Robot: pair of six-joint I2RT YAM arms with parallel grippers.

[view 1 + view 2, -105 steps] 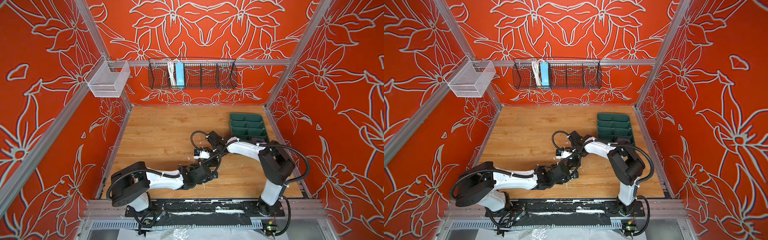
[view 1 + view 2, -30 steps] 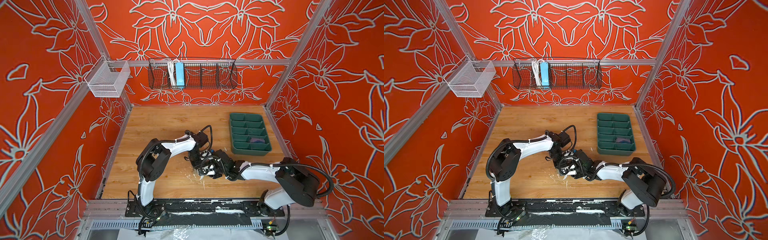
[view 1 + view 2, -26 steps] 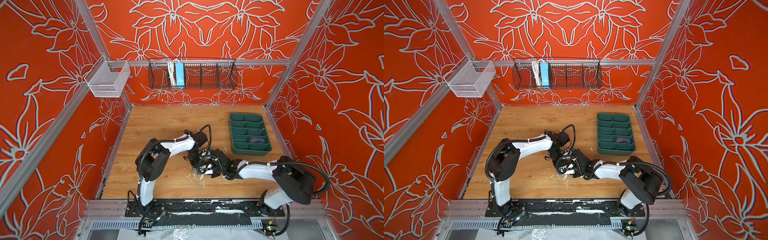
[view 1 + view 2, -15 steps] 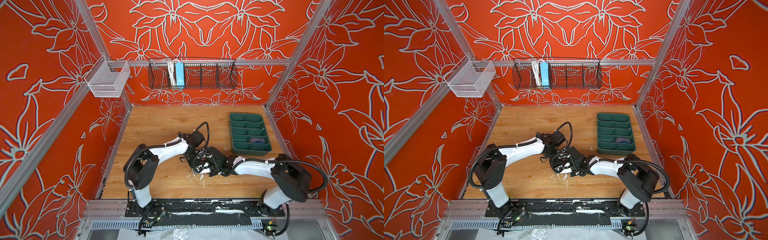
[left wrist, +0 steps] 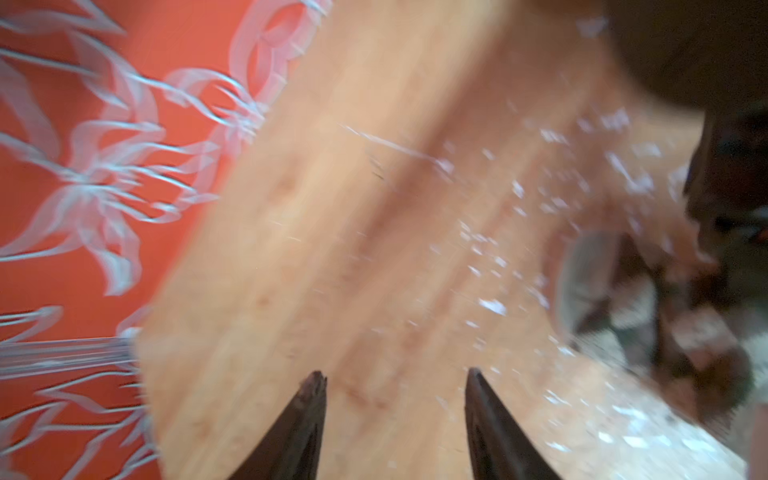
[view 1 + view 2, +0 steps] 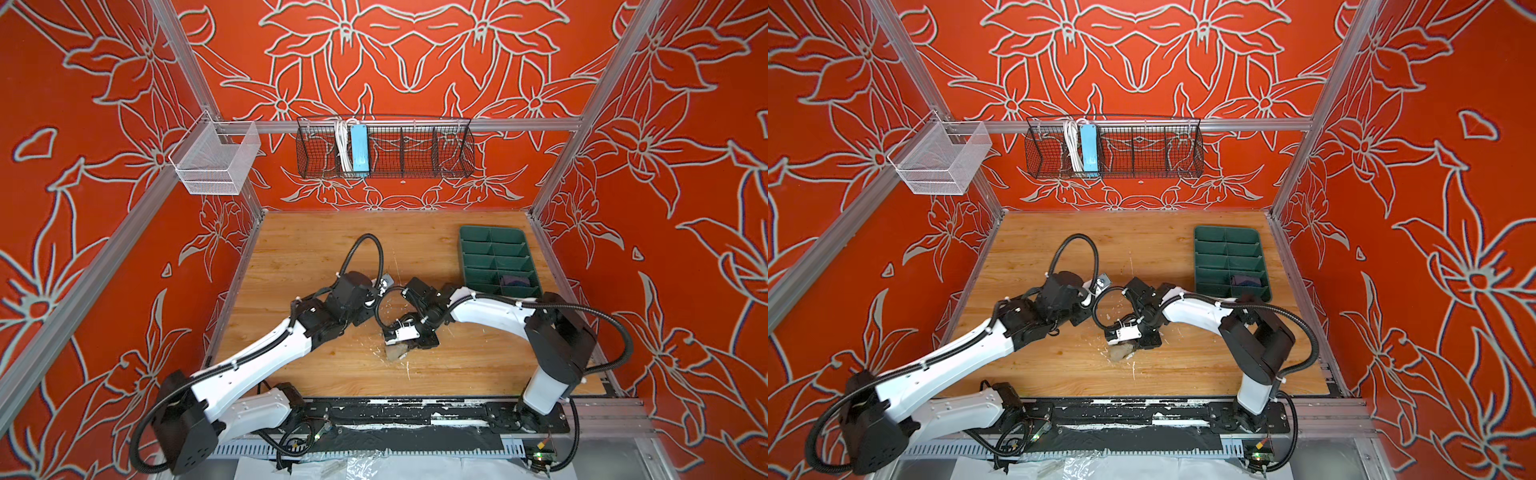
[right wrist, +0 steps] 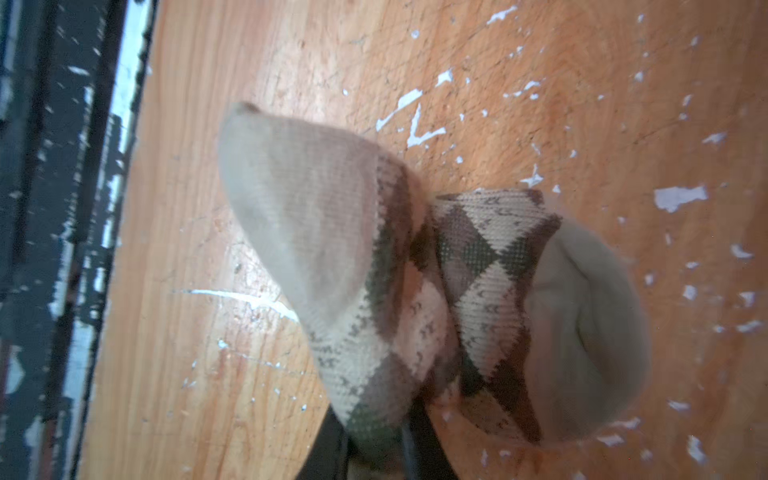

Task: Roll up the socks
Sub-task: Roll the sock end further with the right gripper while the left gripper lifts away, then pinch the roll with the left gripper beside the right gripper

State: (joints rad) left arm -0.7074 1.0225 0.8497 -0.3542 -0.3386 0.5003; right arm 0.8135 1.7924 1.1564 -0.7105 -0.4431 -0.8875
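Note:
The beige argyle sock [image 7: 415, 270] lies bunched on the wooden table, seen small in both top views [image 6: 397, 353] [image 6: 1120, 352]. My right gripper [image 7: 374, 440] is shut on its lower fold, and the dark fingers [image 7: 419, 449] are mostly hidden by fabric. My left gripper [image 5: 395, 376] is open above bare wood with nothing between its fingers. It is to the left of the sock, which shows as a blur [image 5: 623, 303] in the left wrist view. A dark purple sock [image 6: 517, 281] [image 6: 1246, 281] sits in a near compartment of the green tray.
The green divided tray [image 6: 478, 249] [image 6: 1208, 249] stands at the table's right side. A black wire basket [image 6: 384, 147] hangs on the back rail and a white mesh basket [image 6: 216, 160] on the left wall. White flecks litter the wood around the sock. The black front rail [image 7: 50, 208] is near.
My left gripper has opened and drawn back to the left, its arm swinging low and outward. My right gripper has closed on the beige sock.

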